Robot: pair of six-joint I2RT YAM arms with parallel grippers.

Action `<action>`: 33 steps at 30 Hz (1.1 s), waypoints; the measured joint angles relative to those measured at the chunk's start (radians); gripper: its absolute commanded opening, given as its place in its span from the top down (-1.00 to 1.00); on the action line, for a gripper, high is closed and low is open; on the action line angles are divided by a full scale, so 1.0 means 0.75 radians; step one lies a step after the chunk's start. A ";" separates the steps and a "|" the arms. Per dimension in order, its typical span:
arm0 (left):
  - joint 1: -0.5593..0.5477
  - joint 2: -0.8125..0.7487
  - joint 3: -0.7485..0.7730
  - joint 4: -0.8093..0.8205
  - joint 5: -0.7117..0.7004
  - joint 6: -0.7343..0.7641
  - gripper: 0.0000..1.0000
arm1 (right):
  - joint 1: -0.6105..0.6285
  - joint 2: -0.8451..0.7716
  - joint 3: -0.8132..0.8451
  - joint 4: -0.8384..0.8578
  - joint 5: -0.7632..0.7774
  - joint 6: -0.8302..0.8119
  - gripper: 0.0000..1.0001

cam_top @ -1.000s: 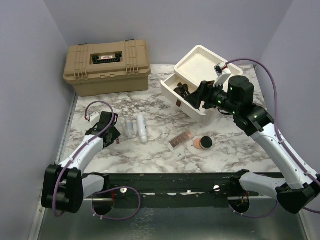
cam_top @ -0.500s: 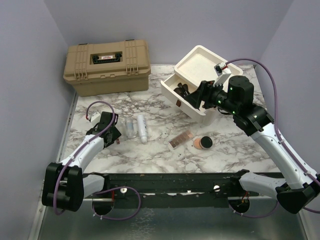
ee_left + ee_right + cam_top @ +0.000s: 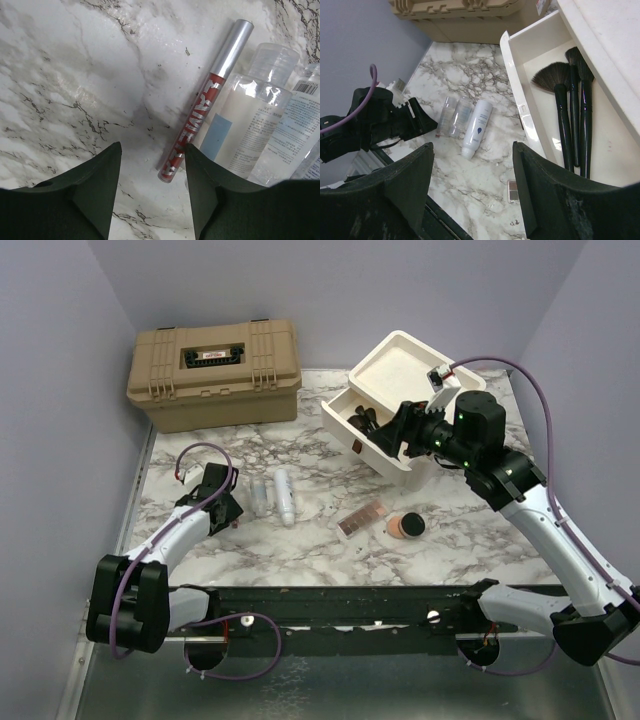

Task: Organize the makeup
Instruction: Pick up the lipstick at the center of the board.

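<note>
The left gripper (image 3: 152, 150) stands open and empty, jaws astride the near end of the red lip-gloss tube (image 3: 200, 110), which lies on the desk (image 3: 75, 75) against a clear bottle (image 3: 250, 120). The tube is likely light, stiff, slick and prone to rolling, so mid-barrel is the place to pinch it.

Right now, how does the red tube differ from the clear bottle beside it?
The tube is slim with a silver cap; the bottle is far wider with a clear cap. The tube is red with silver lettering; the bottle has a pale blue label. Both lie flat, side by side, caps the same way.
</note>
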 measured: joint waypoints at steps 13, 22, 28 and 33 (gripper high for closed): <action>0.000 0.008 0.000 0.017 0.003 0.015 -0.05 | 0.000 0.006 0.001 0.000 0.000 -0.001 -0.40; 0.000 0.008 0.000 0.020 0.044 0.057 -0.06 | 0.000 0.020 -0.002 0.001 -0.006 0.001 -0.40; 0.000 0.008 0.000 0.020 0.045 0.075 0.00 | 0.000 0.021 -0.004 0.001 -0.010 0.005 -0.40; 0.000 0.016 0.000 0.020 0.045 0.077 0.04 | 0.000 0.021 -0.004 0.001 -0.010 0.005 -0.40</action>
